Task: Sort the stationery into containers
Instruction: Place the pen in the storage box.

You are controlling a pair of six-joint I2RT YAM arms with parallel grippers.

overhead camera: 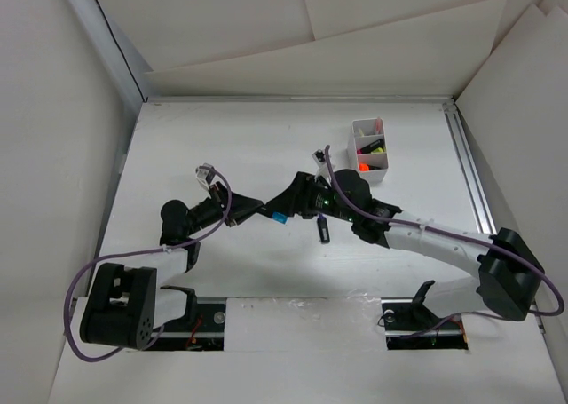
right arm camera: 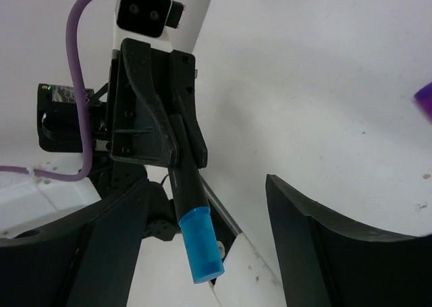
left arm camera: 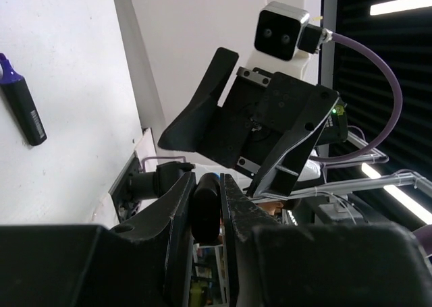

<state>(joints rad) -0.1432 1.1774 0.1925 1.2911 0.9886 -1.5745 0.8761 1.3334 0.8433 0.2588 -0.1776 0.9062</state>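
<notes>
My left gripper (overhead camera: 260,211) is shut on the black barrel of a blue-capped highlighter (overhead camera: 279,217) and holds it above the table, cap pointing right. In the left wrist view the barrel (left arm camera: 206,206) sits clamped between the fingers. My right gripper (overhead camera: 287,205) is open, its fingers on either side of the blue cap (right arm camera: 202,249) without touching it. A purple-capped highlighter (overhead camera: 324,229) lies on the table below the right wrist and also shows in the left wrist view (left arm camera: 22,108). The white divided box (overhead camera: 355,138) at the back right holds pink, yellow and orange highlighters.
Upright white walls close in the table on the left, back and right. A metal rail (overhead camera: 470,173) runs along the right side. A purple cable (overhead camera: 222,217) loops over the left arm. Both arm bases stand at the near edge.
</notes>
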